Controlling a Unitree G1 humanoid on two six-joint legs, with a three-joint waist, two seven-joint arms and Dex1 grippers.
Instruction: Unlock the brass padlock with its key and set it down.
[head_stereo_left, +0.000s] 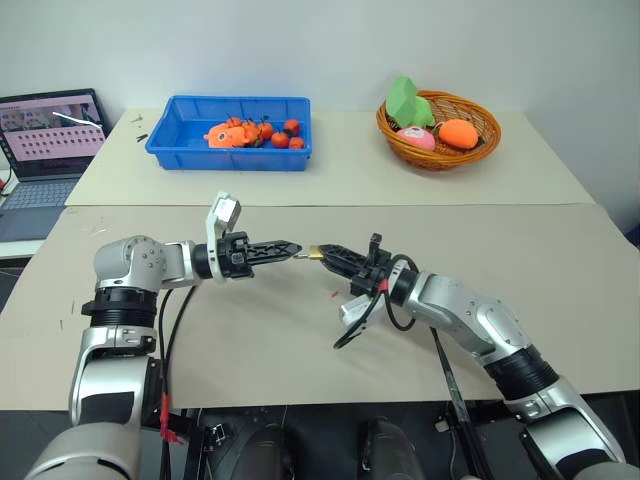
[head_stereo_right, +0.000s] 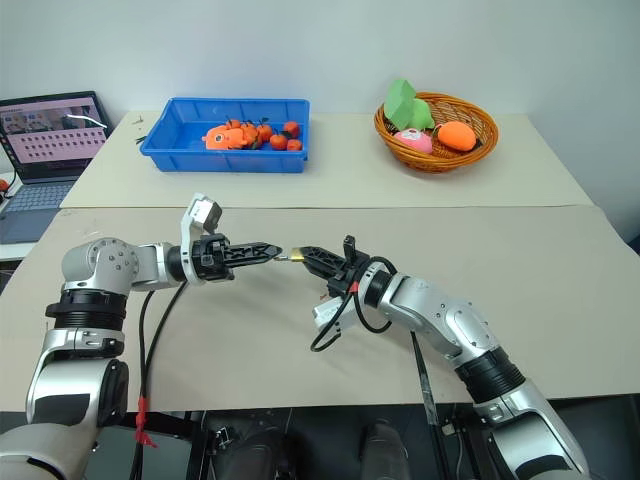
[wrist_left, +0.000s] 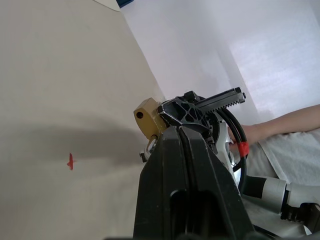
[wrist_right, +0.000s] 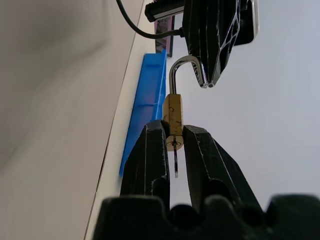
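The brass padlock (head_stereo_left: 315, 254) hangs in the air above the beige table (head_stereo_left: 300, 370), its body pinched between the fingers of my right gripper (head_stereo_left: 326, 252), which is shut on it. In the right wrist view the padlock (wrist_right: 173, 112) stands with its silver shackle (wrist_right: 182, 62) swung free at one end. The thin silvery key (wrist_right: 176, 162) sticks out of its underside. My left gripper (head_stereo_left: 294, 247) points level at it from the left, fingers shut, tips against the shackle. The shackle is not pinched.
A blue bin (head_stereo_left: 230, 130) with orange toys stands at the back, with a wicker basket (head_stereo_left: 440, 125) of plush fruit to its right. A laptop (head_stereo_left: 50, 140) sits off the table's left side. A person's arm (wrist_left: 280, 125) lies near the table.
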